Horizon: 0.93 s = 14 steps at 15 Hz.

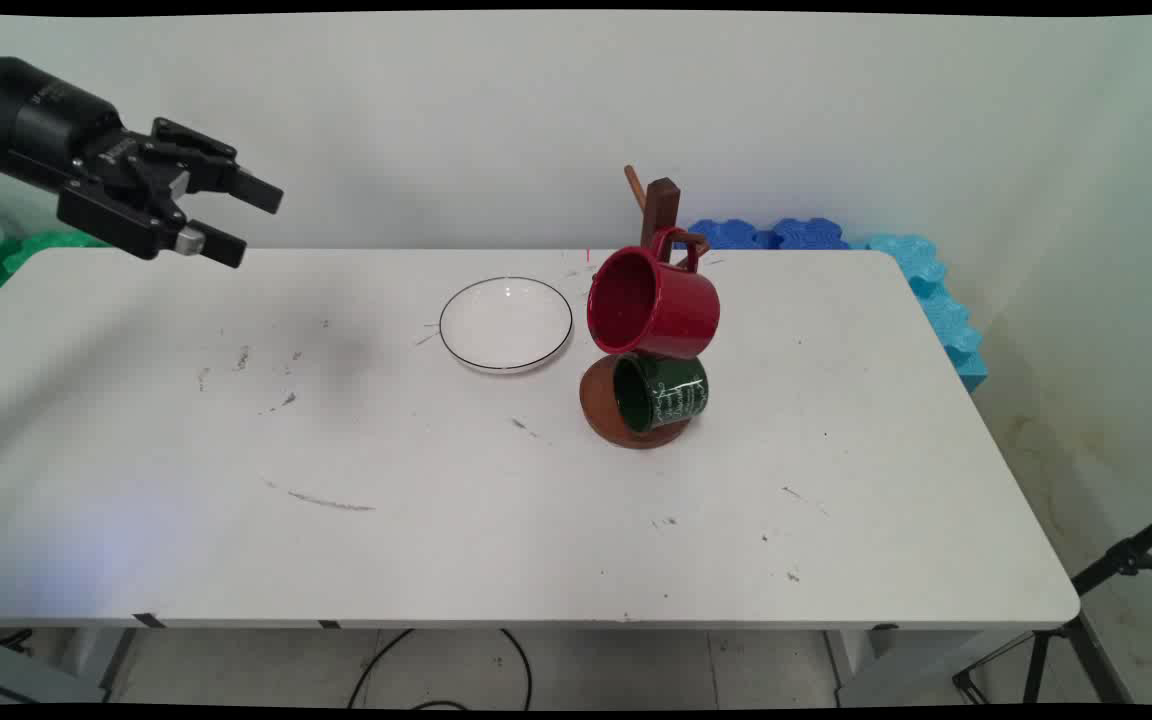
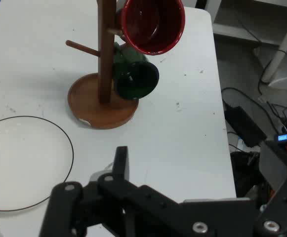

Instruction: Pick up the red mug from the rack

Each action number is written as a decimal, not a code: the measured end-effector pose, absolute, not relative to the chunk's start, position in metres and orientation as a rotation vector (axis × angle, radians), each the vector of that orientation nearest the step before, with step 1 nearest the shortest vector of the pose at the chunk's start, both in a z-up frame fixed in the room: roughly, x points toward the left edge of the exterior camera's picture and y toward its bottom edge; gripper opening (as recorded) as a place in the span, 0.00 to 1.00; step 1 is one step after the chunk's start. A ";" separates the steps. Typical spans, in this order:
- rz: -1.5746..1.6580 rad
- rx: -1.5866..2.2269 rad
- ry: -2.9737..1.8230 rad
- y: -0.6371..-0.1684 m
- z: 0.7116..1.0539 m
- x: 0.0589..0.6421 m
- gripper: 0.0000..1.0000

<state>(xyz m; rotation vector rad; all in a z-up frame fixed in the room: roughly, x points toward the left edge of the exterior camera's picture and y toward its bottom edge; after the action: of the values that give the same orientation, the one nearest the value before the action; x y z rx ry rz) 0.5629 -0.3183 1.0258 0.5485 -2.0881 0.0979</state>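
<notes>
Black gripper (image 1: 248,218) raised at the upper left with fingers apart and holding nothing, white plate (image 1: 505,324) toward 3 o'clock on the white surface (image 1: 436,500), wooden mug tree (image 1: 658,215) just beyond, red mug (image 1: 651,303) hung above green mug (image 1: 663,392).

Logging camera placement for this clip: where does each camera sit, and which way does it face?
Main view: fixed above the table's near side, facing the back wall; gripper open at upper left.
Hand view: on the hand, looking down along the gripper; black linkage along the bottom edge.
Shared: plate, mug tree, red mug, green mug.
</notes>
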 end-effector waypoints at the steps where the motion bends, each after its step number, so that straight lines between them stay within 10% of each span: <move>1: 0.100 0.559 -2.087 -0.318 1.026 0.561 1.00; 14: 0.041 0.837 -2.028 -0.323 1.062 0.404 1.00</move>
<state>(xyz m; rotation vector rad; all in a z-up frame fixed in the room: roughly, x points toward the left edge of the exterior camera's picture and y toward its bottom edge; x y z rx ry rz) 0.4037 -0.3226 1.0620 0.8368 -2.0276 0.0413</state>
